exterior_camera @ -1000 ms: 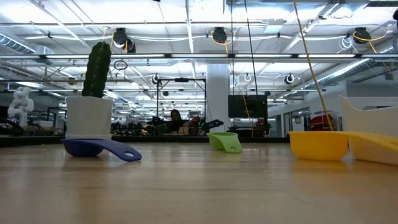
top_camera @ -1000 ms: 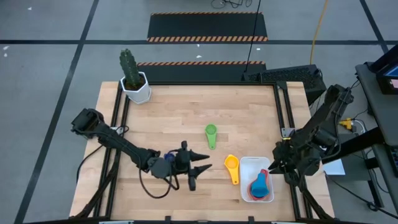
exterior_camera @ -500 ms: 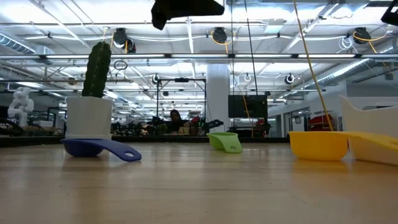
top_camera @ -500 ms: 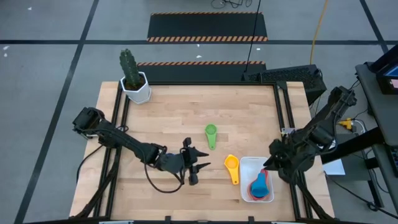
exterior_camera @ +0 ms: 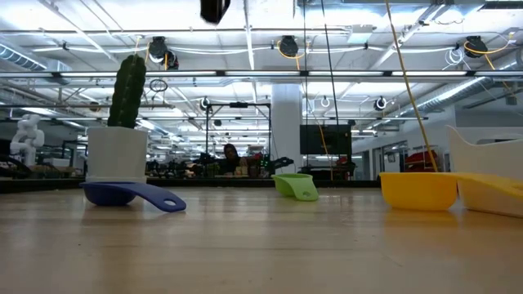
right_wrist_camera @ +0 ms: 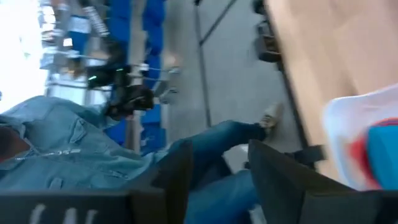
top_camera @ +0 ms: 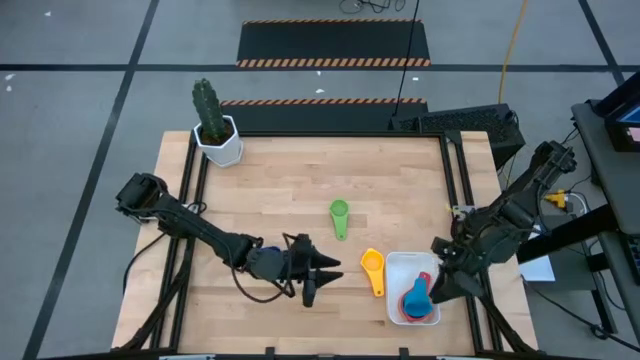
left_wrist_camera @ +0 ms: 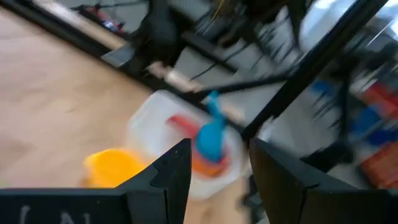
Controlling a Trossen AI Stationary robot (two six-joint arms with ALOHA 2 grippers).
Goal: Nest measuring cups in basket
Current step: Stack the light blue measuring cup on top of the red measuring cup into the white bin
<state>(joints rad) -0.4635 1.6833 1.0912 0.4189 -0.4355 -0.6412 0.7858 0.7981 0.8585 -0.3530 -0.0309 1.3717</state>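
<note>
The white basket (top_camera: 397,268) lies near the table's near right corner. In it, a light blue cup (top_camera: 415,298) sits on top of a red cup (top_camera: 426,279) and an orange cup (left_wrist_camera: 200,167). A yellow cup (top_camera: 372,264) rests on the table just left of the basket, and a green cup (top_camera: 340,212) lies farther toward the middle. The low view shows a dark blue cup (exterior_camera: 122,194) right side up on the wood. My left gripper (top_camera: 325,270) hovers open left of the yellow cup. My right gripper (top_camera: 441,288) stands open at the basket's right edge. Neither has anything between its fingers.
A white hexagonal pot with a cactus (top_camera: 218,140) stands at the far left corner. A person in denim (right_wrist_camera: 93,155) sits beyond the table's near edge. Bare wood stretches between the green cup and the pot.
My right gripper has risen and swung from over the basket's far right corner toward the table's near edge, rolling at the wrist. My left gripper has rolled about its own line and stayed in place. The cups have not moved.
</note>
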